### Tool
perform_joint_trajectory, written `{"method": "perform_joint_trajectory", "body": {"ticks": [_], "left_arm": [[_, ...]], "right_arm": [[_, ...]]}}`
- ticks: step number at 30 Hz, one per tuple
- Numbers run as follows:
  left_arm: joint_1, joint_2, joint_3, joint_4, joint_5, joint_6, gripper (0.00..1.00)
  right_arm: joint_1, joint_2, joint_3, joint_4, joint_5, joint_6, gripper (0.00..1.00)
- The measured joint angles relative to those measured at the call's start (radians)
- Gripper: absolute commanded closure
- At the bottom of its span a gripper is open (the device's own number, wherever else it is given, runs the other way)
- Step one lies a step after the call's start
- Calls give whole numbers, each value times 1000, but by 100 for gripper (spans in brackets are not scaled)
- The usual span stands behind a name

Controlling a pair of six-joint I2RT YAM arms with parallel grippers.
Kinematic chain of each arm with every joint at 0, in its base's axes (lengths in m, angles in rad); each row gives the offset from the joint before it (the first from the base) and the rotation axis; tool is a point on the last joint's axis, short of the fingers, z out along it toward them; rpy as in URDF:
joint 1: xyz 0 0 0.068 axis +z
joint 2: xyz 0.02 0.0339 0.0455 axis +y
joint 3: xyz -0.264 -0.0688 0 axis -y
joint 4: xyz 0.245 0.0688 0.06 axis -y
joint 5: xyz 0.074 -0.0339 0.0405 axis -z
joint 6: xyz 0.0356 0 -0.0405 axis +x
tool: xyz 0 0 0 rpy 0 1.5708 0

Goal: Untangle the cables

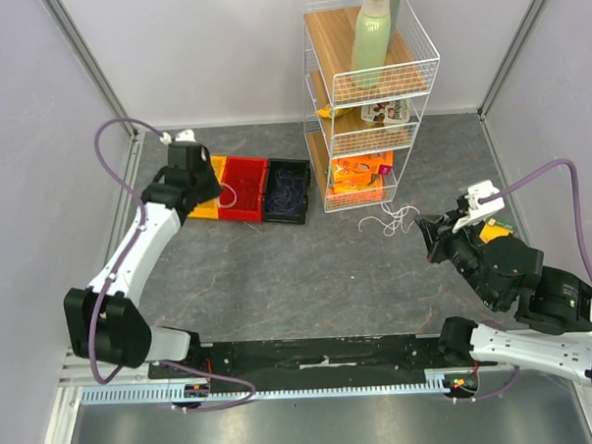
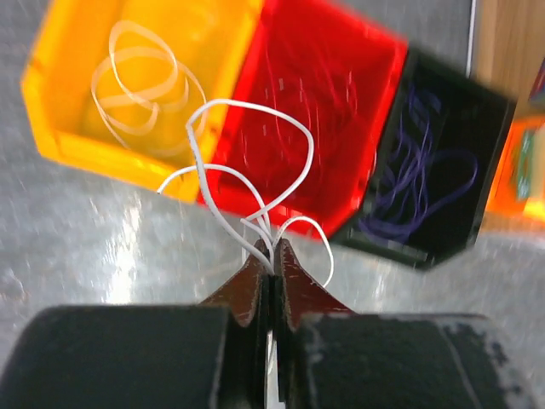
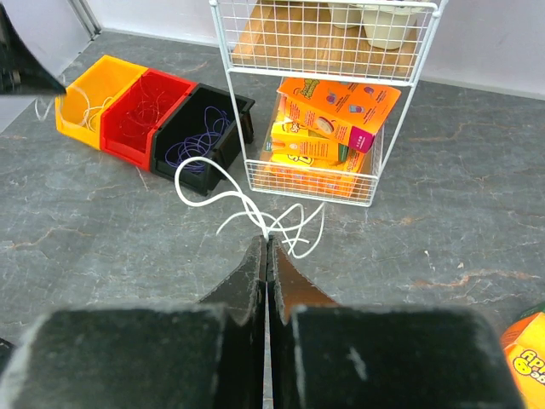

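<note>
My left gripper (image 1: 198,175) hovers over the yellow bin (image 2: 102,152) and red bin (image 2: 362,77). It is shut on a white cable (image 2: 255,162) whose loops hang from its tips (image 2: 274,251). Another white cable (image 2: 136,85) lies in the yellow bin, red cables (image 2: 306,111) in the red bin, and purple cables (image 2: 421,170) in the black bin (image 2: 400,247). My right gripper (image 1: 429,238) is shut on a white cable clump (image 3: 255,204) at its tips (image 3: 266,241). That clump (image 1: 394,218) hangs in the air.
A white wire rack (image 1: 369,101) stands at the back with a green bottle, snack packs and orange boxes (image 3: 328,128). The three bins (image 1: 265,192) sit to its left. An orange packet (image 1: 493,231) lies by the right arm. Walls enclose the table.
</note>
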Motion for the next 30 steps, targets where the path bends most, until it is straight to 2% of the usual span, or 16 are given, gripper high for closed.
{"method": "perform_joint_trajectory", "body": {"ticks": [4, 9, 12, 14, 16, 17, 18, 19, 20, 23, 30], "left_arm": [[97, 133, 176, -3, 27, 1, 98], [226, 432, 417, -13, 176, -25, 98], [302, 602, 502, -18, 248, -51, 98], [334, 665, 509, -32, 257, -58, 87], [356, 705, 517, -71, 267, -60, 68], [362, 713, 519, -88, 275, -62, 56], [363, 713, 519, -99, 282, -64, 36], [362, 706, 519, -106, 290, -70, 21], [360, 695, 517, -105, 304, -74, 14], [354, 613, 460, -80, 338, -99, 12], [331, 220, 177, 45, 442, -143, 18]], "right_arm": [[0, -27, -11, 0, -8, 7, 100], [0, -76, -21, -2, -15, 23, 100], [0, -93, -21, -4, -14, 30, 100], [0, -100, -21, -9, -13, 34, 100], [0, -103, -21, -10, -13, 37, 100], [0, -105, -21, -11, -13, 38, 100], [0, -105, -21, -11, -12, 40, 100], [0, -105, -21, -12, -13, 41, 100], [0, -103, -21, -13, -13, 43, 100], [0, -90, -21, -11, -14, 45, 100], [0, 10, -31, 39, -74, 50, 100]]}}
